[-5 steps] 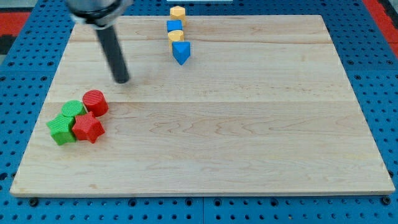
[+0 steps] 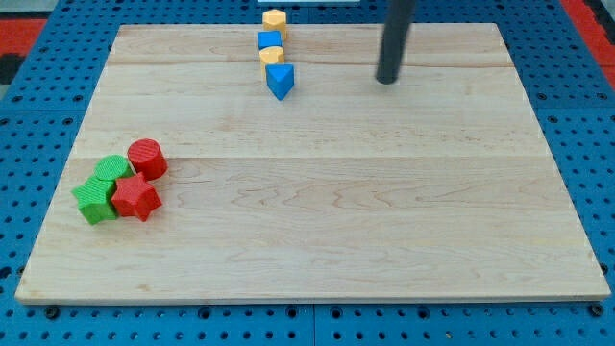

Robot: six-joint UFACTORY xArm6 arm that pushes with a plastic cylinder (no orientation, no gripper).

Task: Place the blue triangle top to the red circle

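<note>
Standing upright near the view's top, my tip [image 2: 387,81] touches the wooden desk [image 2: 336,211] well to the view's right of the blue triangle [image 2: 280,81], with bare wood between them. This tool is a plain dark rod with no parts to open or close, and it touches no block.

The blue triangle is the lowest piece in a short column near the desk's top edge. Just above the triangle sits a yellow block [image 2: 272,55], above that a blue block [image 2: 269,40], and at the very top another yellow block [image 2: 275,18]; the pieces look close together or touching.

Far from the blue triangle, toward the view's lower left, lies the red circle [image 2: 147,158]. Packed against the circle are a red star [image 2: 135,198] just below it, a green block [image 2: 113,169] at its left, and another green block [image 2: 95,201] lower left.
</note>
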